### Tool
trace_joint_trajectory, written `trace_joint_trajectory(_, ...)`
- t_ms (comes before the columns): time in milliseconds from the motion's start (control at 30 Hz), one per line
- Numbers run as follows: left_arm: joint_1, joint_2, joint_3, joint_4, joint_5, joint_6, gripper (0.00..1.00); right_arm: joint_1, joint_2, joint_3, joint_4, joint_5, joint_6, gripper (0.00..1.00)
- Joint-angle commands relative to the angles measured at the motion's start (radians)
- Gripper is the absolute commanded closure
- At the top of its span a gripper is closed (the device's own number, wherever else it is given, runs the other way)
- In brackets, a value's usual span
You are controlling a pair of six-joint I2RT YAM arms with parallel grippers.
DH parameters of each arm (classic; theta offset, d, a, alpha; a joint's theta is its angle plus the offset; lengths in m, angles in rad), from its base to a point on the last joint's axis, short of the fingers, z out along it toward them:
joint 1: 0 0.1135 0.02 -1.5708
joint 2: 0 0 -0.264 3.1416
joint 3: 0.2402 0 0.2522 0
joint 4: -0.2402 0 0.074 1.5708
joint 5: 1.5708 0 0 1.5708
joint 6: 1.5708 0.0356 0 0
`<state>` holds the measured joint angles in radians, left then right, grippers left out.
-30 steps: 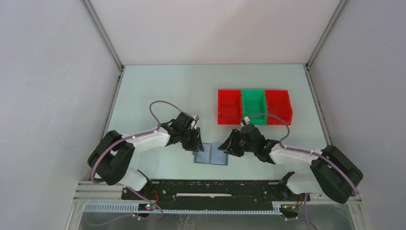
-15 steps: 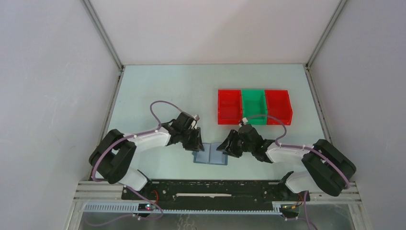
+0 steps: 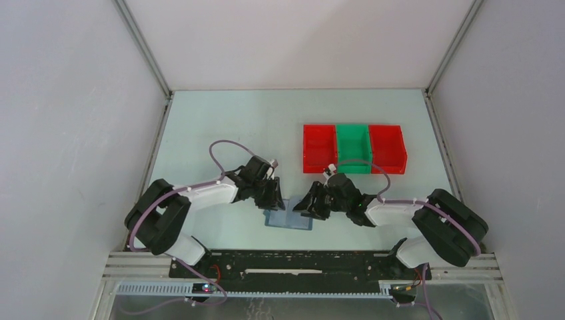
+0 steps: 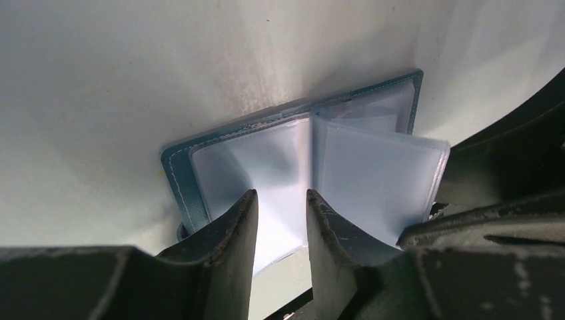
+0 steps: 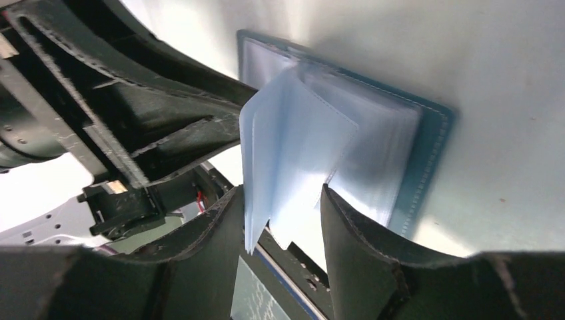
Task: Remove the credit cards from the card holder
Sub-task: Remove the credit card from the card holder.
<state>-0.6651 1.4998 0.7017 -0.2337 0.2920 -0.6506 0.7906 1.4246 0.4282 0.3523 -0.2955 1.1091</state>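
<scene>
1. Teal outside and pale blue inside, the card holder (image 3: 288,219) lies open and flat in the overhead view. It sits close to the near edge of the worktop (image 3: 226,127), about midway along it. The left claw (image 3: 273,200) is on its left half and the right claw (image 3: 308,205) on its right half. A row of red and green bins (image 3: 352,148) stands well apart, toward the far right corner.

2. The left wrist view shows the left claw (image 4: 280,197) with its fingers a little apart. Nothing is pinched between them, and the tips rest on the holder's (image 4: 178,175) left clear page, seemingly pinning it down. No credit card shows on its own here.

3. In the right wrist view, the right claw (image 5: 283,190) has its fingers apart. They straddle a raised fan of clear plastic leaves (image 5: 293,147) without clamping them. The holder's (image 5: 430,167) stitched rim lies flat behind.

4. This looks like the step of leafing through the pockets to find a card edge, with no card out yet. The next move probably calls for closing on a card rather than a floppy leaf while the left claw holds the holder in place.
</scene>
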Motion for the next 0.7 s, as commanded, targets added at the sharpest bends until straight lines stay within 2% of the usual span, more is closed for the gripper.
trace_joint_trajectory(0,0.003,0.013,-0.011,0.029,0.000,0.016,0.62,0.014,0.012,0.060,0.075,-0.043,0.013,0.46)
trace_joint_trajectory(167,0.003,-0.025,-0.001,0.003,-0.010,0.020,0.62,0.021,0.016,0.082,0.080,-0.054,0.010,0.46)
trace_joint_trajectory(300,0.044,-0.104,0.031,-0.113,-0.052,0.067,0.60,0.023,0.042,0.113,0.075,-0.061,0.000,0.46)
trace_joint_trajectory(467,0.136,-0.265,0.028,-0.195,-0.076,0.079,0.58,0.030,0.126,0.193,0.044,-0.073,-0.014,0.46)
trace_joint_trajectory(667,0.140,-0.384,0.033,-0.201,-0.050,0.022,0.56,0.046,0.256,0.284,0.061,-0.095,-0.006,0.44)
